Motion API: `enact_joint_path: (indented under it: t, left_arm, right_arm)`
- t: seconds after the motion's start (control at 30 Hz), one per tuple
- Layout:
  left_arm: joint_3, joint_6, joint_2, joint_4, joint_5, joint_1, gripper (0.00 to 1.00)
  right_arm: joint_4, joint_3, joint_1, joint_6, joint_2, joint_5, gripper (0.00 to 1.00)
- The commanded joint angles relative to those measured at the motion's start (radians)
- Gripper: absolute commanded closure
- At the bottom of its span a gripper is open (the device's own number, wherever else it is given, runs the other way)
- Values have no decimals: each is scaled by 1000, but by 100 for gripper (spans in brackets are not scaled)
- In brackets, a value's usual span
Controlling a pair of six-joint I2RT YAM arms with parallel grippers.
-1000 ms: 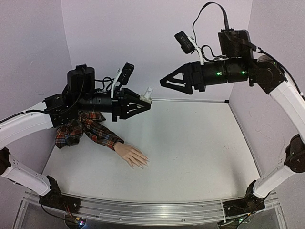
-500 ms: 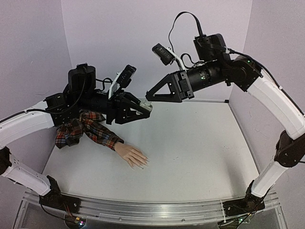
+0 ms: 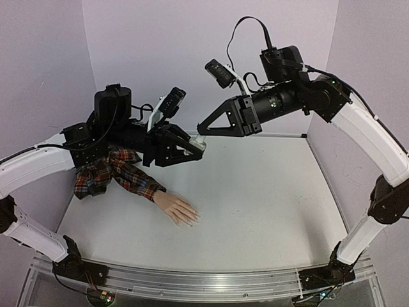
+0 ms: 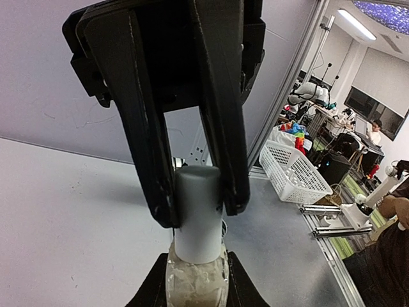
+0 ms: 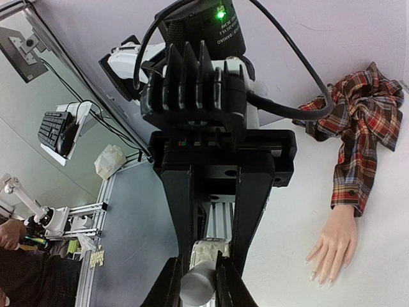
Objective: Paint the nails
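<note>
Now the right end effector (image 3: pixel 200 132) has swung in and clamps the cap (image 4: pixel 199 204) of the bottle (image 4: pixel 197 284), which the left end effector (image 3: pixel 197 146) grips; uncapping looks next. Nails (image 5: pixel 321 277) lie unpainted on the counter (image 3: pixel 268 204), well below both.

The white tabletop (image 3: pixel 268 192) carried a pale mannequin hand (image 3: pixel 177 209) lying flat, below the left fingers (image 3: pixel 181 155) and apart from them. Its red plaid sleeve (image 3: pixel 124 174) lay crumpled farther back beneath them.
</note>
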Motion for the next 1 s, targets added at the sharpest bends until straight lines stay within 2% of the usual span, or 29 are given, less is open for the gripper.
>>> enact_joint_path:
  t: [0.0, 0.23, 0.33, 0.43, 0.53, 0.6, 0.7, 0.73, 0.8, 0.83, 0.9, 0.97]
  left_arm:
    - [64, 8, 6, 16, 2, 4, 100]
    - [77, 8, 14, 8, 1, 4, 100]
    - [81, 8, 16, 5, 0, 4, 100]
    - [83, 10, 16, 4, -8, 3, 100]
    - [76, 12, 9, 3, -53, 3, 98]
    - [60, 16, -5, 4, -103, 4, 87]
    - [-1, 19, -46, 22, -206, 3, 55]
    - [-18, 22, -61, 25, -232, 2, 50]
    - [-53, 26, -91, 26, -271, 4, 22]
    - [-69, 27, -105, 25, -294, 4, 12]
    - [-105, 28, -135, 23, -355, 4, 3]
    - [-143, 30, -163, 25, -424, 3, 2]
  right_arm:
    - [-7, 9, 5, -11, 0, -23, 80]
    - [-14, 11, 6, -15, 6, -23, 80]
    - [-18, 11, 6, -16, 9, -28, 85]
    - [-20, 9, 6, -19, 8, -28, 98]
    - [-20, -2, 6, -20, -2, -11, 100]
    - [-18, -20, 6, -18, -15, 26, 100]
    - [-13, -56, 6, 3, -53, 154, 100]
    - [-12, -70, 6, 17, -66, 217, 100]
    - [-12, -109, 6, 37, -101, 323, 100]
    - [-12, -130, 6, 46, -119, 360, 100]
    - [-6, -202, 6, 59, -170, 447, 100]
    - [7, -301, 6, 86, -222, 543, 100]
